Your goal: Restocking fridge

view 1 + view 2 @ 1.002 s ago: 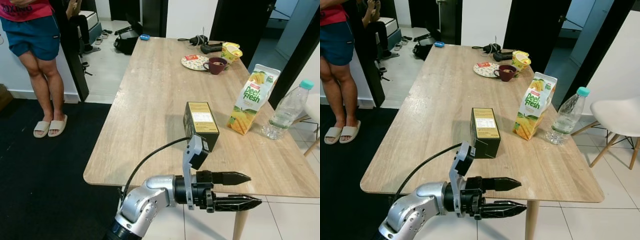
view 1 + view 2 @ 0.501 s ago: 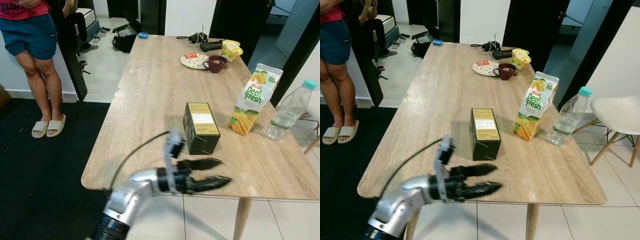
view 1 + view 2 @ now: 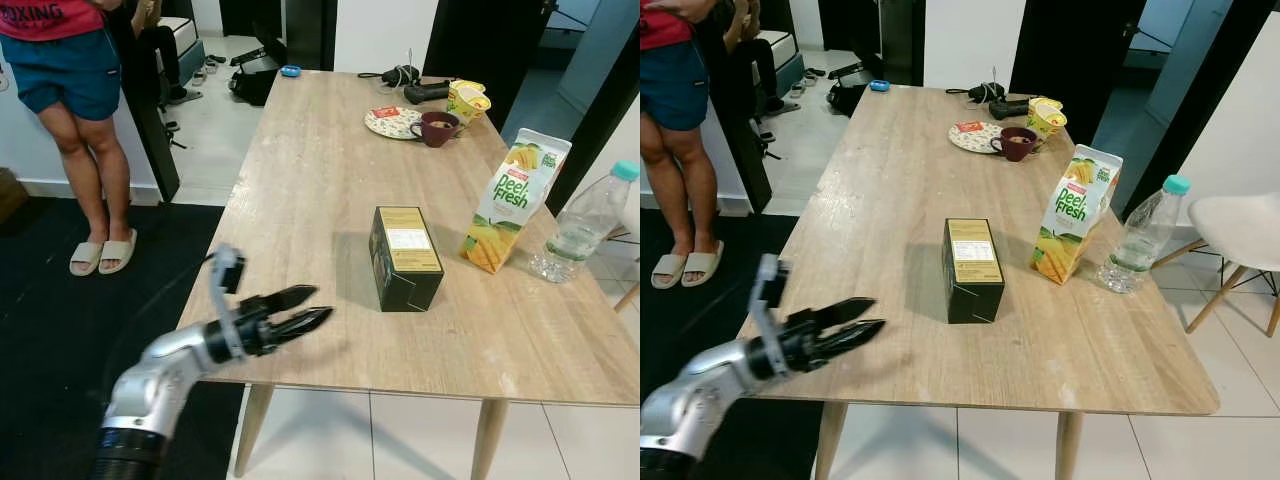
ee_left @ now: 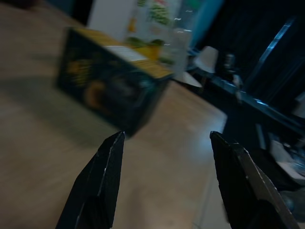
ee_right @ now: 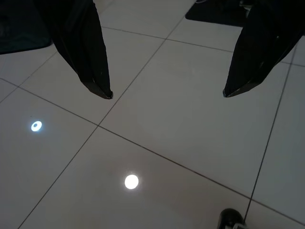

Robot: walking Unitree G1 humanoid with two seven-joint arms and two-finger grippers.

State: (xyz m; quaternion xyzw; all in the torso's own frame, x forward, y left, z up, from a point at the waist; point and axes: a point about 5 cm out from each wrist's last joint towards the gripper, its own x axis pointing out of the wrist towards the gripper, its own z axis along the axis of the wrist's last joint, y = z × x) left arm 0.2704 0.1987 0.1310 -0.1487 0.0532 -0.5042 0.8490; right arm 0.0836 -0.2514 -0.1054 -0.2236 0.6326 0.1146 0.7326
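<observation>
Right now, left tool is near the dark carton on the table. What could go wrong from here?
1. The left tool is open, off to one side of the dark carton near the table edge; a fast sweep in could shove the carton instead of gripping it.
2. The juice carton and water bottle stand upright just beyond; a pushed carton might topple them.
3. A person stands by the table's left side, possibly within the arm's swing.

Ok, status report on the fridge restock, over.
Left gripper open, empty, left of dark carton. Right gripper open over floor. Juice carton, water bottle upright. Path clear.
</observation>
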